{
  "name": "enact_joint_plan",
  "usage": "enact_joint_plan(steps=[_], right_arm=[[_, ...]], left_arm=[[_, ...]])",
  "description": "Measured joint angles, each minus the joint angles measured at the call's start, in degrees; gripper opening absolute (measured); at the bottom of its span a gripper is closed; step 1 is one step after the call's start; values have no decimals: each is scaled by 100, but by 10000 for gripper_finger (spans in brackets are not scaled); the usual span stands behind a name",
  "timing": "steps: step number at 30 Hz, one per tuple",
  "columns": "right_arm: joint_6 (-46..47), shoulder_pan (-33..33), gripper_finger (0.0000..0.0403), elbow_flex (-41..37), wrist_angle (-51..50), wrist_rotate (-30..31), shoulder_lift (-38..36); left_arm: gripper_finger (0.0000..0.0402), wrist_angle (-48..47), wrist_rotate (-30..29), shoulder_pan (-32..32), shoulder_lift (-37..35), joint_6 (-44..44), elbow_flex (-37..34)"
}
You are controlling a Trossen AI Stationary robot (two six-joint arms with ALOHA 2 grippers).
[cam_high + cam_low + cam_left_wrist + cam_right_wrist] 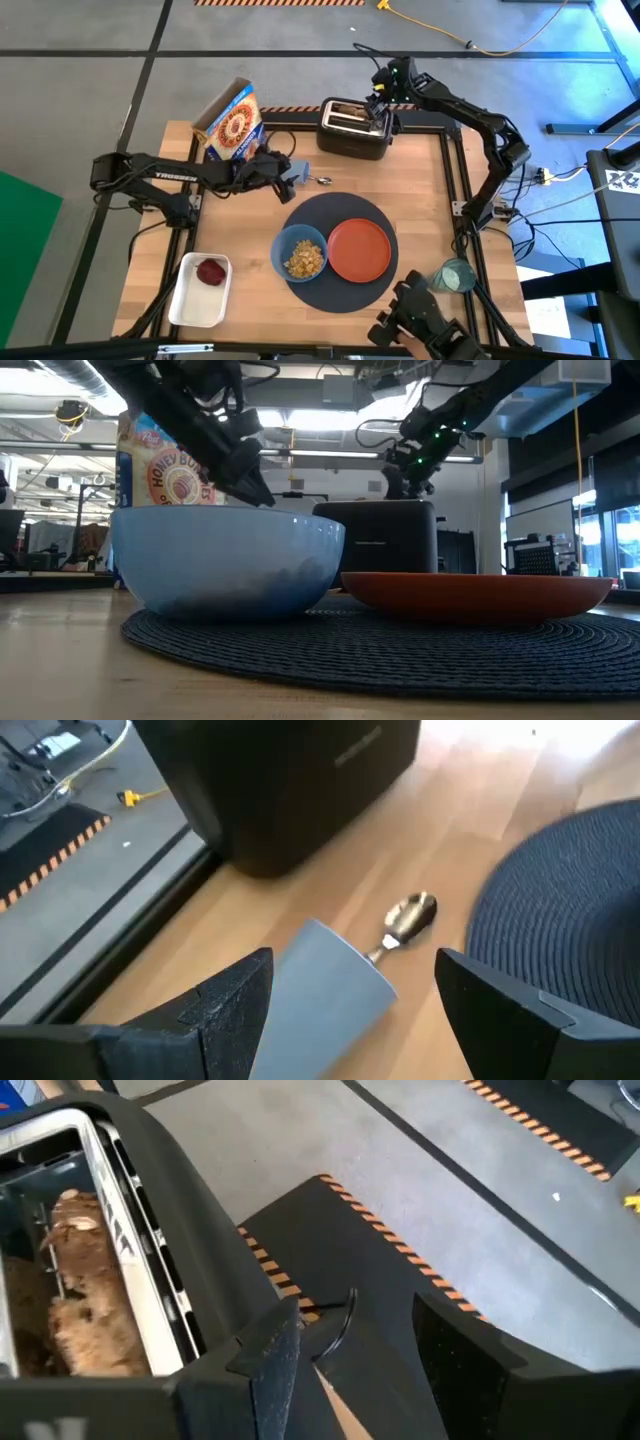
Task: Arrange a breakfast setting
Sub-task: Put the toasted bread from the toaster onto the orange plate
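Note:
My left gripper is open low over the table, left of the metal spoon. A grey-blue cup with the spoon's handle in it lies on its side between the fingers, close to one; the spoon's bowl is on the wood. My right gripper is open and empty above the black toaster, beside the slot that holds the brown toast. The dark round placemat carries the blue bowl and the orange plate. The teal glass stands right of the mat. The red fruit lies in the white tray.
A cereal box stands at the far left, behind my left arm. The bowl holds cereal. A dark device sits at the near edge beside the glass. Bare wood lies between the mat and the toaster.

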Motion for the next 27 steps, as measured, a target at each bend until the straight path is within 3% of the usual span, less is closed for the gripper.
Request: enact_joint_plan(steps=[3, 7, 12, 18, 22, 27], right_arm=[[142, -2, 186, 3, -112, 21, 0], [341, 1, 186, -3, -195, -5, -85], [289, 82, 186, -13, 183, -127, -235], [216, 282, 186, -13, 479, -1237, -333], [190, 593, 186, -13, 45, -1548, -594], [45, 986, 186, -13, -798, -1413, -1444]], left_arm=[[275, 114, -195, -76, 5, 155, 0], [275, 864, -63, 144, 5, 1134, 1], [275, 1841, 1511, 1072, 88, 1654, 2], [275, 3203, 3086, 2029, 536, 1857, 16], [275, 3004, 3629, 2144, 626, 1391, 503], [275, 1964, 3594, 1970, 647, 1750, 1798]])
